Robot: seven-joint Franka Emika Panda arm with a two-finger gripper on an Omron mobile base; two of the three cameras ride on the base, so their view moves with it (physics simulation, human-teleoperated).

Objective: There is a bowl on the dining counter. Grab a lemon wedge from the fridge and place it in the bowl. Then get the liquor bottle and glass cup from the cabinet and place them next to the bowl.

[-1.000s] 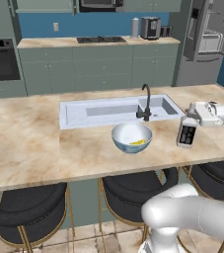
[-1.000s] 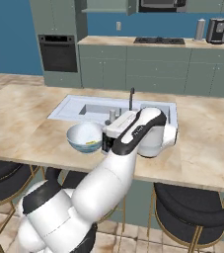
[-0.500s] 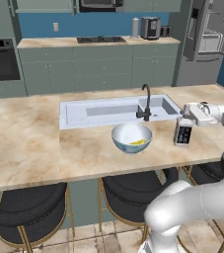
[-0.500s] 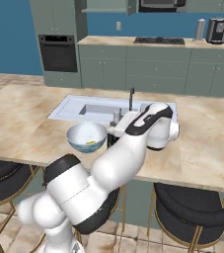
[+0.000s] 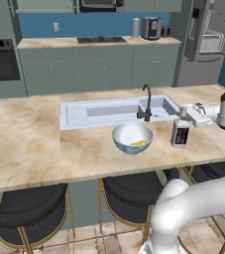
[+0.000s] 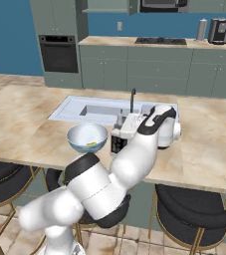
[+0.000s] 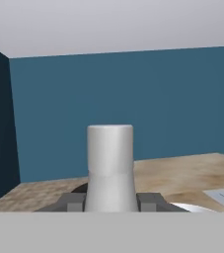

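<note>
Liquor bottle (image 5: 180, 134) is held upright above the dining counter (image 5: 29, 144), near its front edge, just right of the bowl (image 5: 132, 137), neck (image 7: 110, 165) pinched between the 2 jaws of the gripper (image 5: 185, 114). Lemon wedge (image 5: 138, 143) is lying inside the bowl. Sink (image 5: 99, 111) and faucet (image 5: 146, 101) are sitting behind the bowl.

Arm (image 6: 109, 179): glossy white, thick rounded links, smooth shells. Dark grey-black bands at joints, one curved black band near wrist. Wrist housing bulbous, white. Hand block white, boxy, flat-sided. Gripper (image 7: 111, 201) fingers (image 7: 73, 201) small, dark grey, squared tips. No cables visible.
</note>
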